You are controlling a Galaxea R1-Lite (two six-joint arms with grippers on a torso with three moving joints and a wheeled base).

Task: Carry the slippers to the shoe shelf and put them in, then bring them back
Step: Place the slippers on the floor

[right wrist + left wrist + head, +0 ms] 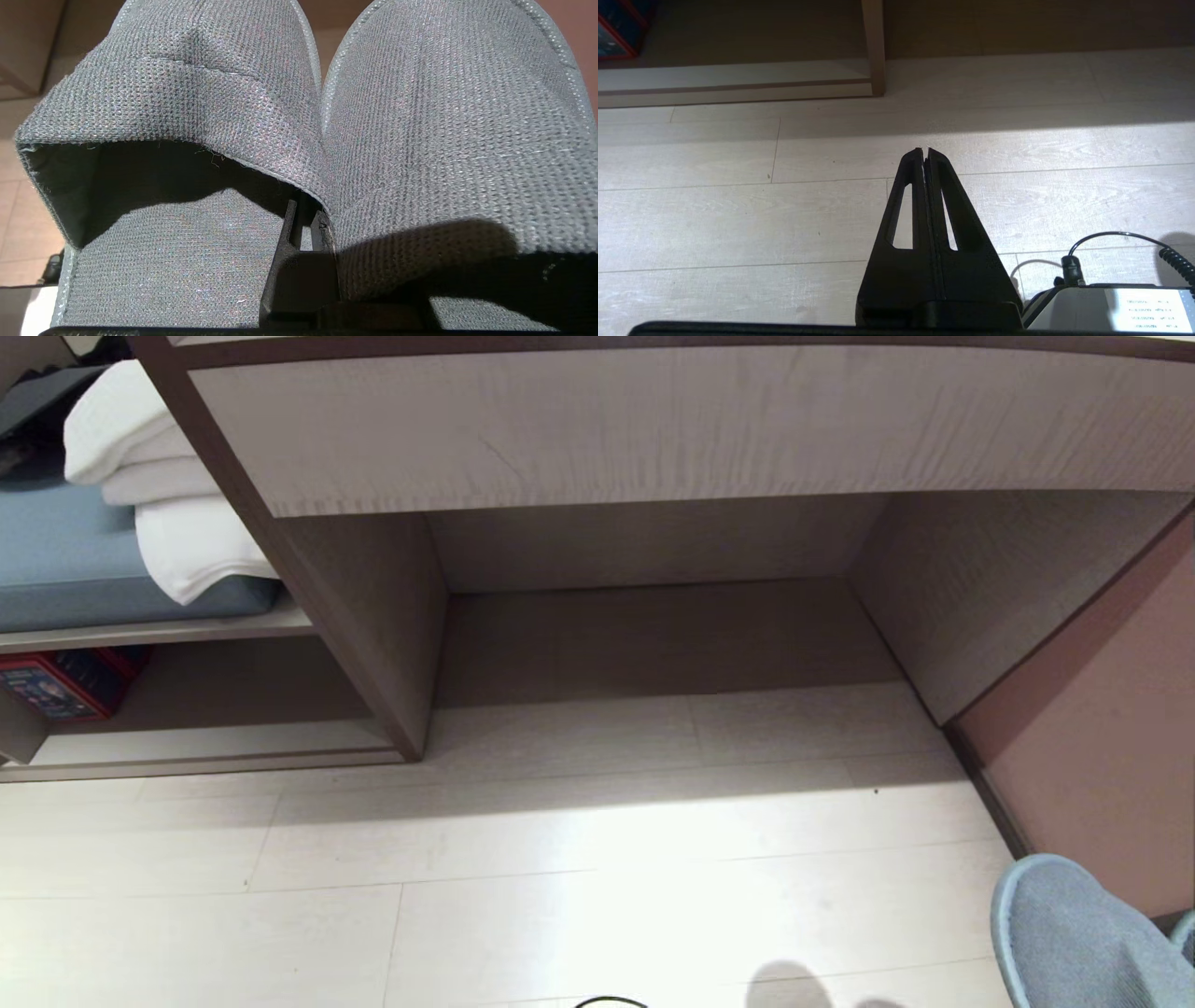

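Slippers [420,140] clamped in right tool [308,219], tips hidden, left tool [925,151] closed, empty.

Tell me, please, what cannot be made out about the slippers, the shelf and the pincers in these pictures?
- Slippers: head view shows only the toes; the frame's corner cuts off the rest.
- Right pincer: right wrist view; its tips vanish between the straps, so the exact hold is hidden.
- Shoe shelf: head view; its left part is cut off by the edge, its back shadowed.
- Red box: print too small.
- Left pincer: absent from the head view.
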